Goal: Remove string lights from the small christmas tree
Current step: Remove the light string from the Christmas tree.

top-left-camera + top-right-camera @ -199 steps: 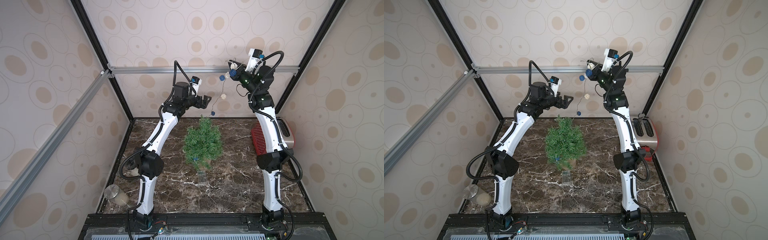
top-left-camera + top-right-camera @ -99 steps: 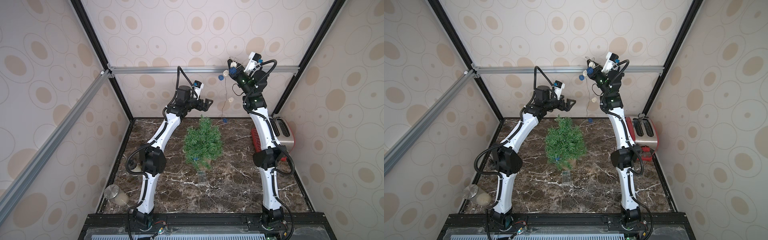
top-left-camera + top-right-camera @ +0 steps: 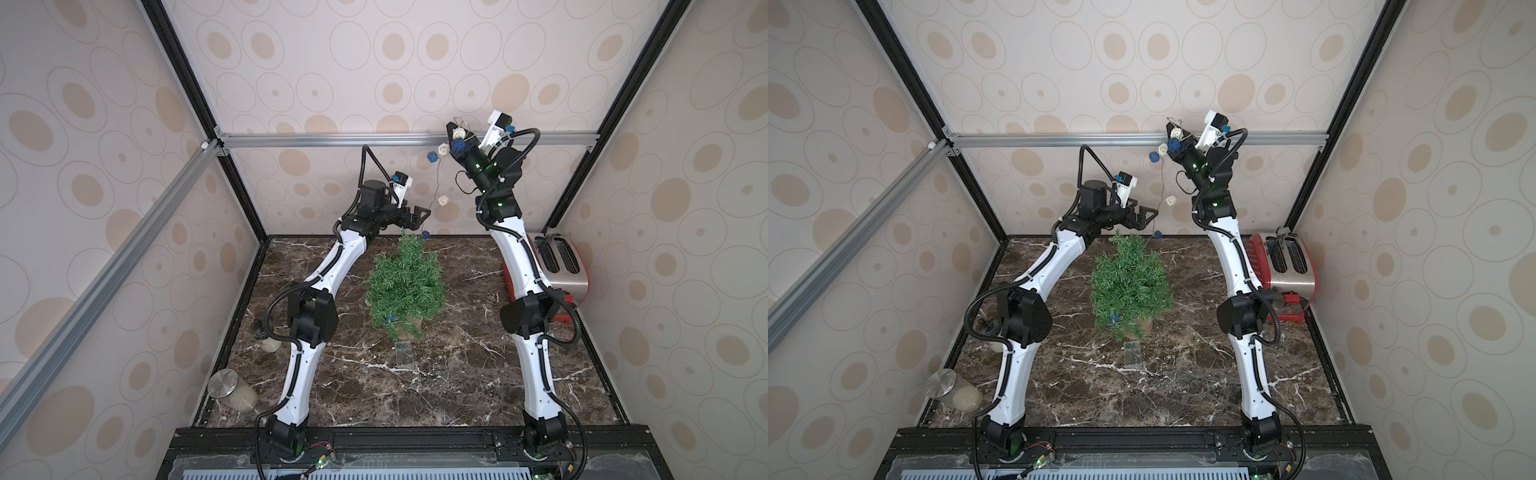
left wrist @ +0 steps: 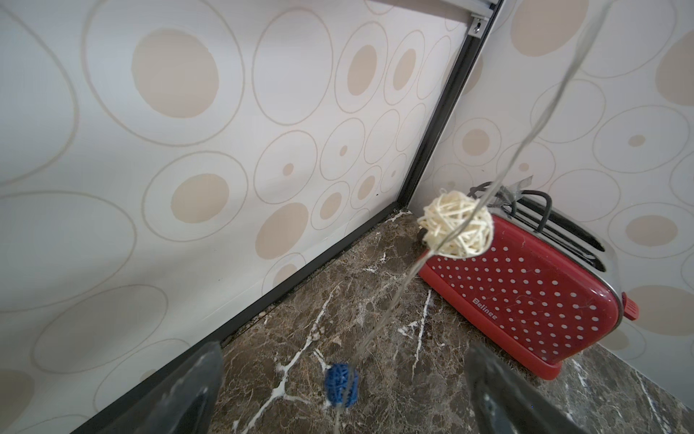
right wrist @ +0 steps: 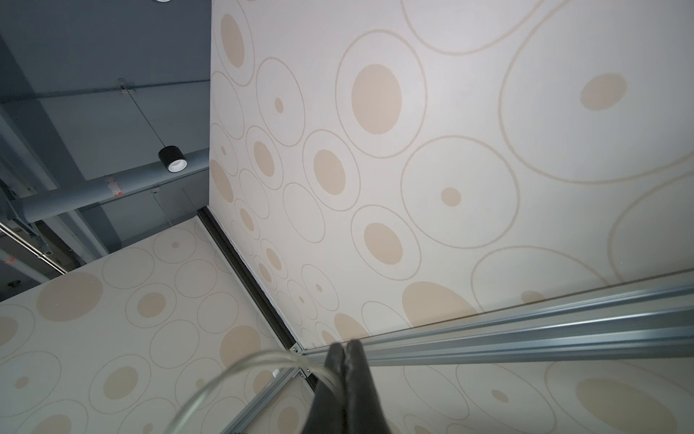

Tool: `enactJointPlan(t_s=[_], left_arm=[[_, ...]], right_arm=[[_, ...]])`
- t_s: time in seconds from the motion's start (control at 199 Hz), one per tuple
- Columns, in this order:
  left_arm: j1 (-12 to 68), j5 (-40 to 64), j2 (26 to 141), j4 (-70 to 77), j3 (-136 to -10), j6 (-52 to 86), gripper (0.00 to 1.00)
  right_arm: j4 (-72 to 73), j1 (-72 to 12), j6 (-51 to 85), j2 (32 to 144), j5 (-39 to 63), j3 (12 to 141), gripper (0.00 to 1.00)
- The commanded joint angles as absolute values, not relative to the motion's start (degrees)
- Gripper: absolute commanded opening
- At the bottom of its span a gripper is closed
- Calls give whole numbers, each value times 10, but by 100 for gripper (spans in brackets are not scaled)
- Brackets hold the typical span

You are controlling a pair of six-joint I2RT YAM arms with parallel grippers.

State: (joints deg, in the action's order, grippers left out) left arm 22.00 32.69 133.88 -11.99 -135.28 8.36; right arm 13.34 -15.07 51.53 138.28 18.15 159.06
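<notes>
Pinched in right tool point(image 5: 347, 349), string lights point(image 4: 456, 225) dangle through the gaping left tool point(image 4: 343, 349).

Twin high front overheads, same whole scene; left wrist close toward the toaster point(image 4: 525, 300), right wrist ceilingward.

Hanging string lights point(image 3: 443, 201) block passage above the tree point(image 3: 405, 282).

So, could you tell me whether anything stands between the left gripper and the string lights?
Nothing visible does. The string lights hang from the shut right gripper, their strand passing right before the open left gripper in its wrist view.
</notes>
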Motion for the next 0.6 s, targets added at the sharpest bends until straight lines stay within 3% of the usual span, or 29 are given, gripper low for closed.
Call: enactJointPlan(t_s=[0.0,0.597], left_arm=[[215,328,1354,-100,-1376,87,99],[215,334,1390,-64,-1375,122,99]], right_arm=[[171,-157,532,1387,184,1595,0],[179,-192,529,1393,197,1594,0]])
